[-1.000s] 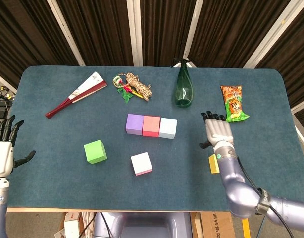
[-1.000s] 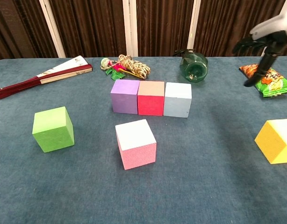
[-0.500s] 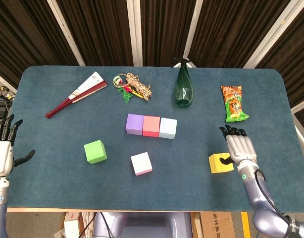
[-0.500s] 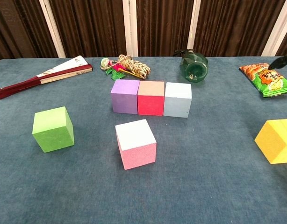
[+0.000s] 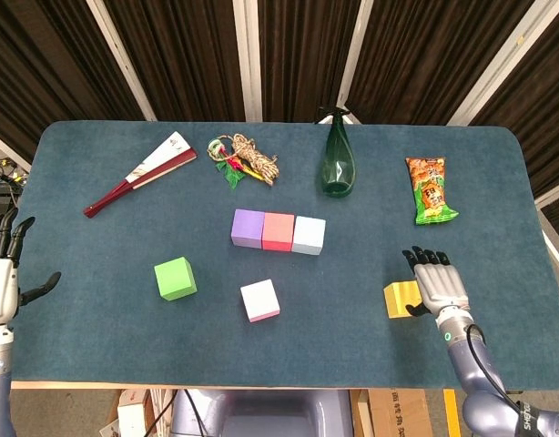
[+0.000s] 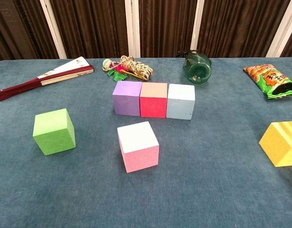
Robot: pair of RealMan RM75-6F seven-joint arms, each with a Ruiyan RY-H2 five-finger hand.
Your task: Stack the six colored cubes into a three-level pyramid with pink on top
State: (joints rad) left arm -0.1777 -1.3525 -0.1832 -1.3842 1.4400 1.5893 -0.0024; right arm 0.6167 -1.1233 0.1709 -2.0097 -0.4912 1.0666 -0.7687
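Right hand [image 5: 441, 285] hovered, fingers spread, empty, just beside yellow cube [image 5: 400, 299]; careless closing risked nudging cube.

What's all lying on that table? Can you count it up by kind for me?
Cubes: 6: purple, red, pale blue, green, pink, yellow
Fans: 1
Rope bundles: 1
Green bottles: 1
Snack bags: 1
Total: 10
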